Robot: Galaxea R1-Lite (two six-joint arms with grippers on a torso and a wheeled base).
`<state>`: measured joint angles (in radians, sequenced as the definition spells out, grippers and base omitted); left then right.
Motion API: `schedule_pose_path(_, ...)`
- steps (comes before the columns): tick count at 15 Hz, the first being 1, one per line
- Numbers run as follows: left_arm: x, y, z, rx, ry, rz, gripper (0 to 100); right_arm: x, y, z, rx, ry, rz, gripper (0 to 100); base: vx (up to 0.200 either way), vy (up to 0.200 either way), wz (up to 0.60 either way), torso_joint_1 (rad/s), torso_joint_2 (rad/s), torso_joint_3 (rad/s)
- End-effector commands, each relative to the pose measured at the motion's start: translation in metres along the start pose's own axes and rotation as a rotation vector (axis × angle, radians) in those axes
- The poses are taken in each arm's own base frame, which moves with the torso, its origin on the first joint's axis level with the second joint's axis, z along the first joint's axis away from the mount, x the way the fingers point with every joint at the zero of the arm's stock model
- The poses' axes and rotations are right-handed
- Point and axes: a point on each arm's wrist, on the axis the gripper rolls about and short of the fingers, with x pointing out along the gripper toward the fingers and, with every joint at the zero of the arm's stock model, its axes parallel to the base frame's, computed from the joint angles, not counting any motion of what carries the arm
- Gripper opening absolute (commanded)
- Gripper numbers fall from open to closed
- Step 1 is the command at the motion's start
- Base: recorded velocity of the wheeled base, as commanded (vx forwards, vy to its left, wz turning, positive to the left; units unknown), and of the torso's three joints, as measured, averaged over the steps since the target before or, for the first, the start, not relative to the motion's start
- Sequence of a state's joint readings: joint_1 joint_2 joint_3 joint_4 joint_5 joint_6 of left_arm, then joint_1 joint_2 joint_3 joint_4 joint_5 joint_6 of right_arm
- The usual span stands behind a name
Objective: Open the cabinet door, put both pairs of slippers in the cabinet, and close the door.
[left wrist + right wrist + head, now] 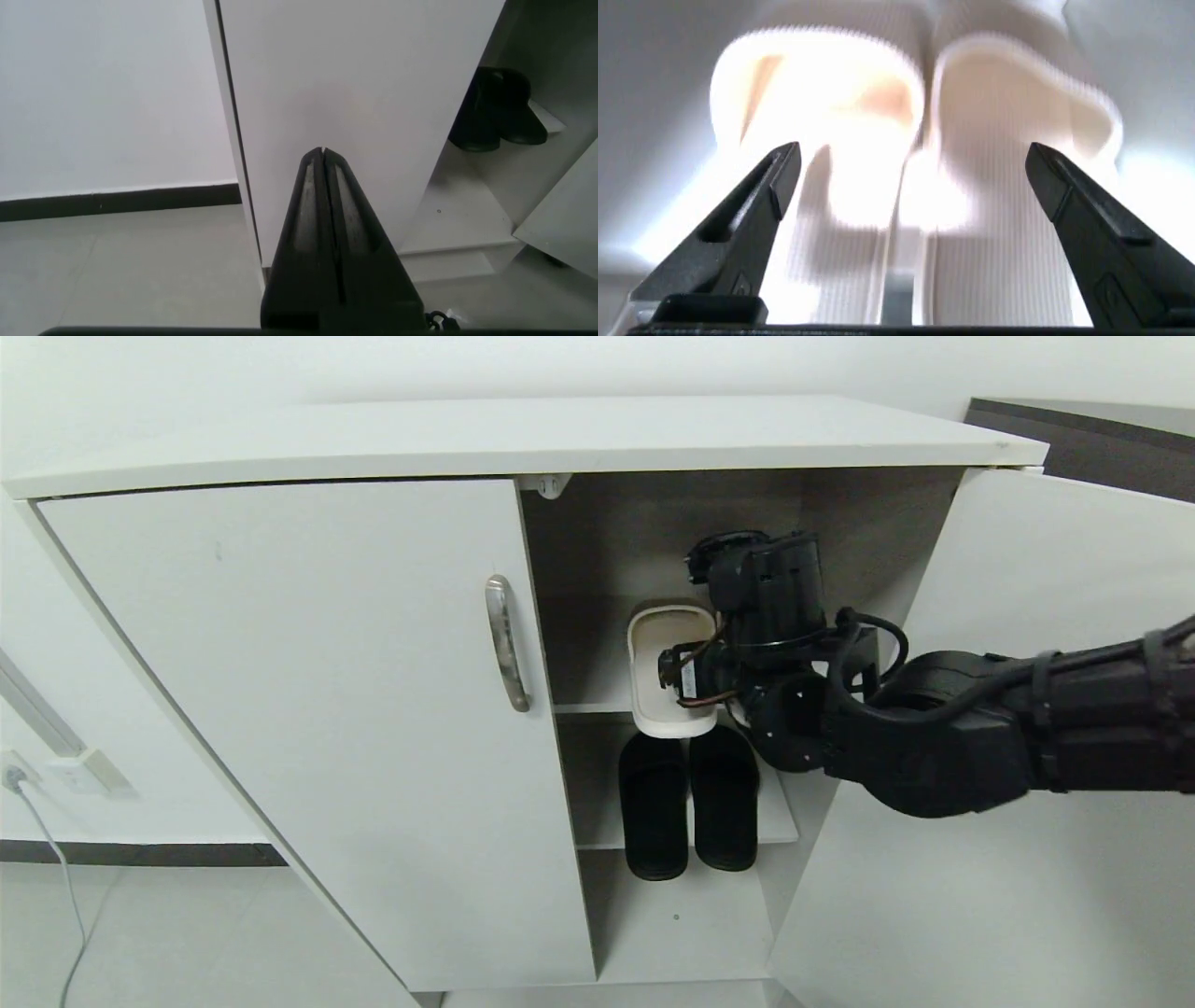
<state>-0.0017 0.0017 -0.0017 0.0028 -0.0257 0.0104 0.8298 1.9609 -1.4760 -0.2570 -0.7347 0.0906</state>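
A wall socket (11, 773) feeds a grey cable (63, 868).

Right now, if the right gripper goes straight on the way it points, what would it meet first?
Most likely the white slippers, lying side by side directly ahead of the open right gripper; how near they are is unclear.

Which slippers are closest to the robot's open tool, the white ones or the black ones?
The white slippers, on the upper shelf right in front of the open right tool. The black slippers sit one shelf lower.
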Motion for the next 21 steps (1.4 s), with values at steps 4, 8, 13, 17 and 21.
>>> schedule_pose_path(4, 0.0, 0.0, 0.0, 0.0, -0.001, 0.0, 0, -0.066, -0.023, -0.022, 0.008, -0.023, 0.111, 100, 0.0, 0.0, 0.0, 0.0, 0.0, 0.0)
schedule_pose_path(8, 0.0, 0.0, 0.0, 0.0, 0.0, 0.0, 0, -0.076, -0.031, -0.048, 0.063, -0.098, 0.206, 100, 0.0, 0.0, 0.0, 0.0, 0.0, 0.0)
schedule_pose_path(13, 0.0, 0.0, 0.0, 0.0, 0.0, 0.0, 0, -0.084, -0.036, -0.053, 0.06, -0.094, 0.262, 0, 0.0, 0.0, 0.0, 0.0, 0.0, 0.0)
schedule_pose_path(17, 0.0, 0.0, 0.0, 0.0, -0.001, -0.002, 0, -0.089, -0.034, -0.054, 0.056, -0.093, 0.277, 0, 0.0, 0.0, 0.0, 0.0, 0.0, 0.0)
schedule_pose_path(21, 0.0, 0.0, 0.001, 0.0, -0.003, -0.002, 0, -0.092, -0.031, -0.057, 0.047, -0.086, 0.289, 0, 0.0, 0.0, 0.0, 0.0, 0.0, 0.0)
